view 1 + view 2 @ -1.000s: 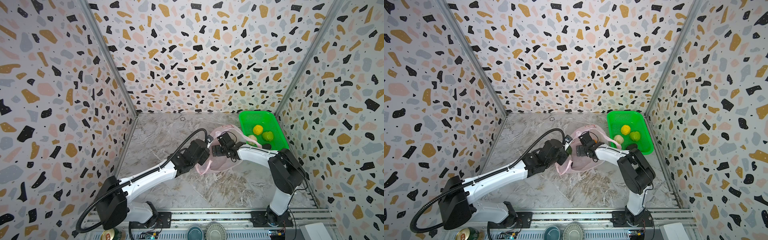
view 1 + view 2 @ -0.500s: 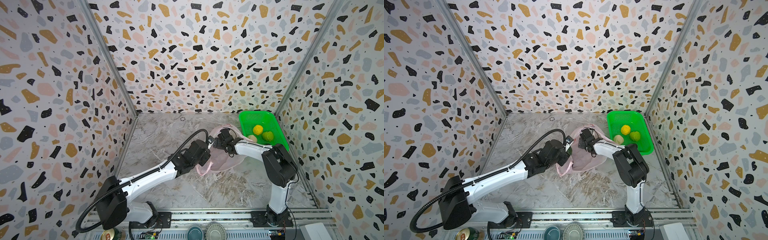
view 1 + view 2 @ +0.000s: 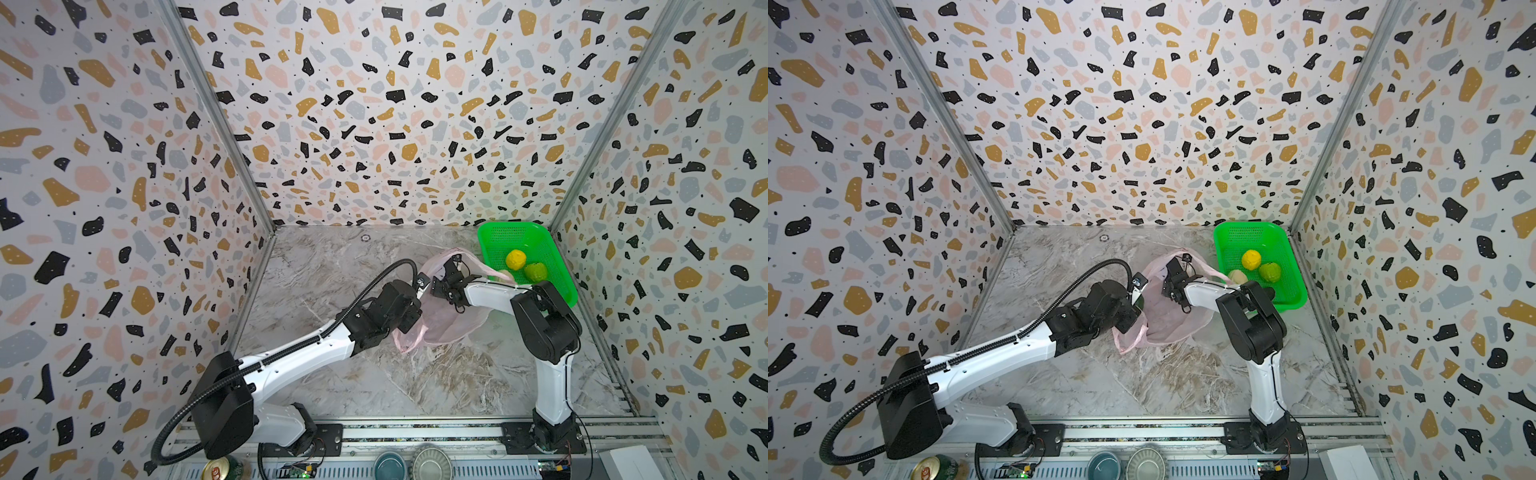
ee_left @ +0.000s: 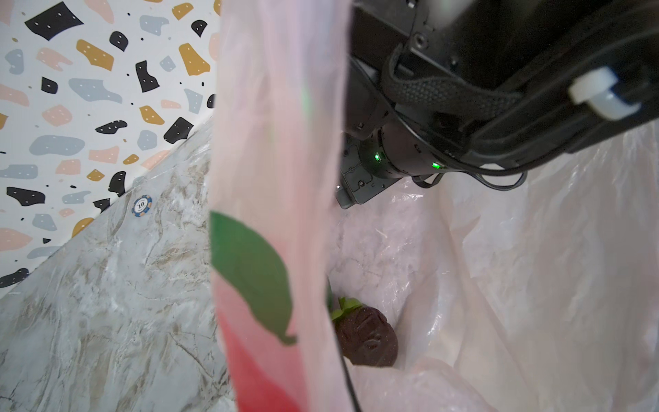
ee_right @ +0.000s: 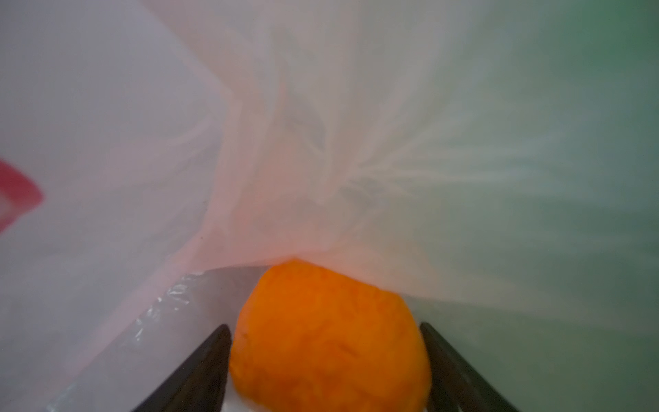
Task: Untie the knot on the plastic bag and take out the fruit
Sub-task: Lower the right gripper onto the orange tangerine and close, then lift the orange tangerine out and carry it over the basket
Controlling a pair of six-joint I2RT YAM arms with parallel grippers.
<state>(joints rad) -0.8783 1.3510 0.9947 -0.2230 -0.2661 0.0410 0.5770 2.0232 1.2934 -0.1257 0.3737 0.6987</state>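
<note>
The pale pink plastic bag (image 3: 449, 324) (image 3: 1167, 320) lies open on the marble floor. My left gripper (image 3: 405, 328) is shut on its left edge and holds the film up. My right gripper (image 5: 326, 356) reaches inside the bag, and both fingers (image 5: 207, 360) press against an orange fruit (image 5: 328, 321). A blackish-brown fruit (image 4: 367, 337) with green leaves lies inside the bag too. Yellow (image 3: 515, 259), bumpy light green (image 3: 535, 271) and cream (image 3: 1237, 276) fruit sit in the green basket (image 3: 519, 237). The knot is out of view.
The basket stands in the back right corner against the patterned walls. A blue poker chip (image 3: 365, 237) lies near the back wall. A can (image 3: 220, 469) and two bowls (image 3: 390, 465) sit by the front rail.
My right gripper has pushed deeper into the bag towards the back, and its fingers have come in against the orange fruit. The left arm has stayed put with the bag edge.
</note>
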